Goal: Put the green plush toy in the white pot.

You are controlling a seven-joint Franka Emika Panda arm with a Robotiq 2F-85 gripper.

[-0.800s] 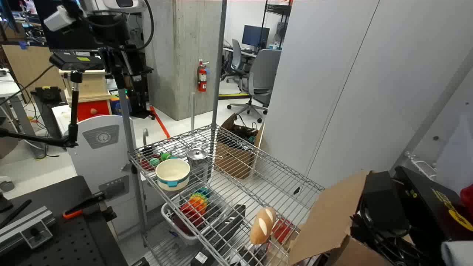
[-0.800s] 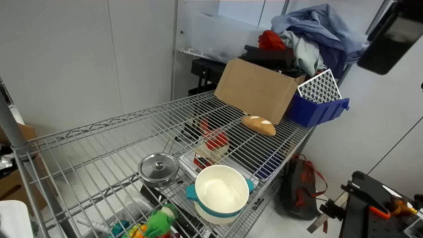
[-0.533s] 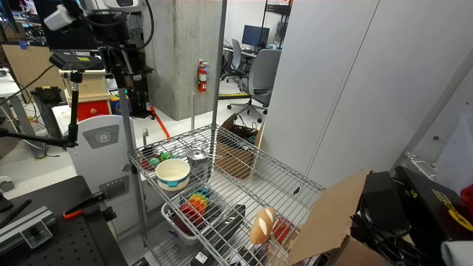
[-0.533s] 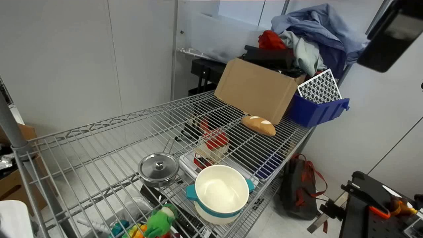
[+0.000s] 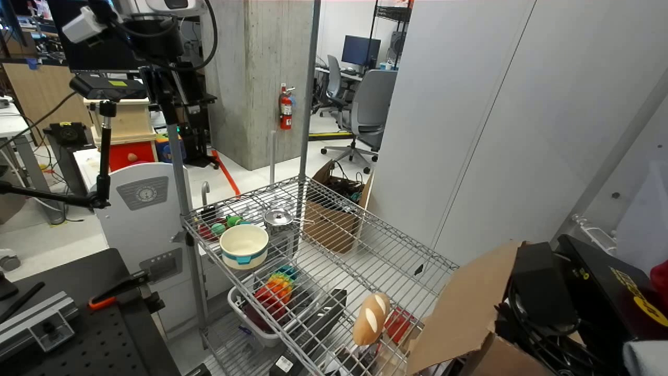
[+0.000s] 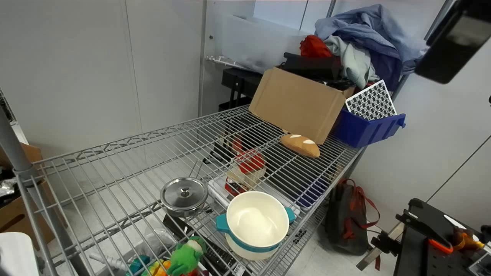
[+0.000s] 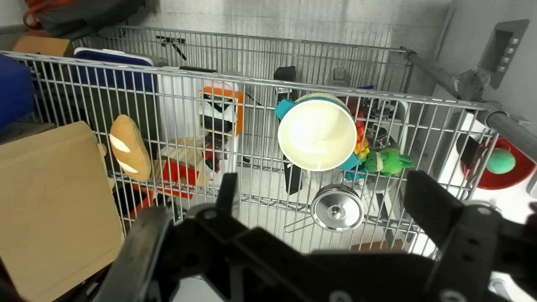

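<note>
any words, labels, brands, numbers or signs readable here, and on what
No text can be read with certainty.
Black item: yellow marks, too blurred to read.
Red fire extinguisher: pale label, too small.
Black box: white label, too small.
Round dial: any markings too small.
Checkered board: a pattern, no readable words.

No text is readable; blurred yellow print [image 5: 626, 284] on a black case [image 5: 608, 300]; white label [image 5: 284, 364], too small, on a box [image 5: 299, 367] below the shelf edge [image 5: 282, 335].
</note>
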